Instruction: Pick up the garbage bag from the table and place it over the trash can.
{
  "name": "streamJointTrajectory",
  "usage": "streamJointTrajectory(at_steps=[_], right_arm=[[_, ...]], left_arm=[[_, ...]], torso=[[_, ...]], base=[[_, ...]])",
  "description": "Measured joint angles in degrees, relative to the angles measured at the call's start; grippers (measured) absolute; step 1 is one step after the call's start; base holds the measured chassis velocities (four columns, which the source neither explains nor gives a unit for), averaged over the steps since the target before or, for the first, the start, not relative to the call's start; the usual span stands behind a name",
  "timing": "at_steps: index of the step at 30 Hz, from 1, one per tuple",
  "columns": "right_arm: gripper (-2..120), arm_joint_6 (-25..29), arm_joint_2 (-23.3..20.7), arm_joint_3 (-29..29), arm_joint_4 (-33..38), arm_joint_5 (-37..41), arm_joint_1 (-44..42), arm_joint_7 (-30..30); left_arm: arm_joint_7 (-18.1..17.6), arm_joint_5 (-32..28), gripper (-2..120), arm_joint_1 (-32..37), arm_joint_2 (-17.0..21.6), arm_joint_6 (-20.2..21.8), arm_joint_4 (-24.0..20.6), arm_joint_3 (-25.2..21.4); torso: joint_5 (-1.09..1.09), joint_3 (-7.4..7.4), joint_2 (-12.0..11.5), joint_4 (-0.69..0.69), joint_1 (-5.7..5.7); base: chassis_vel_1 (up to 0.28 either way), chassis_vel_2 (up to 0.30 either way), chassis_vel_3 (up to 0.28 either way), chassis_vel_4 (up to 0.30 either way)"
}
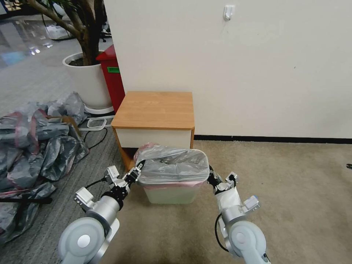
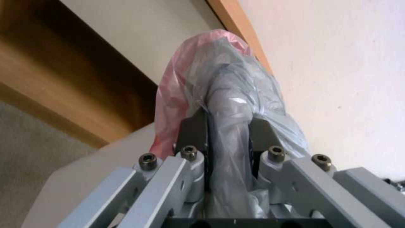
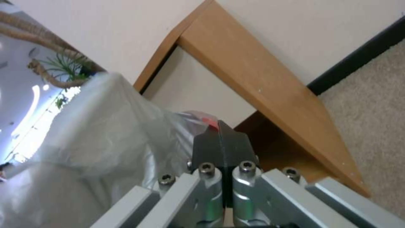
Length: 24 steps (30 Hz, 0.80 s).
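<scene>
Grippers flank the trash can (image 1: 172,193), one at each side of its rim. Left gripper (image 1: 137,173) is clamped on a gathered fold of the garbage bag (image 1: 172,165); in the left wrist view the dark fingers (image 2: 195,131) pinch a grey roll of film between them, with the pink rim band bunched just beyond. Right gripper (image 1: 212,177) sits at the opposite rim, its pads (image 3: 208,145) pressed flat together with a sliver of pink film caught at the tips. Between the two, the bag is draped over the can's mouth, sagging down into it, its pink band down the can's front. Just behind the can stands the table (image 1: 156,110), against the white wall (image 1: 256,66).
</scene>
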Motion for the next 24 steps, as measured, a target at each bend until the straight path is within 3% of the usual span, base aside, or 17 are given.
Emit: streamJointTrajectory(at_steps=[11,20,24], right_arm=[[0,1.53,-0.41,0.84,-2.02,-5.97,-0.63,-0.93],[1,0.45,0.1,0.71,0.2,-4.62,-0.78,1.33],[15,-0.77,-0.87,0.99,3.63,-2.03,-2.36,2.12]], left_arm=[[0.03,-4.1,12,-1.83,-0.16,-0.47,1.28,-0.2],[0.01,-1.61,11,-1.61,0.73,-0.2,1.59,0.08],[-0.26,1.89,11,-1.36,2.05,0.67,1.77,0.18]], torso=[[0.0,0.0,0.0,0.0,0.0],[0.0,0.0,0.0,0.0,0.0],[0.0,0.0,0.0,0.0,0.0]], base=[[0.0,0.0,0.0,0.0],[0.0,0.0,0.0,0.0],[0.0,0.0,0.0,0.0]])
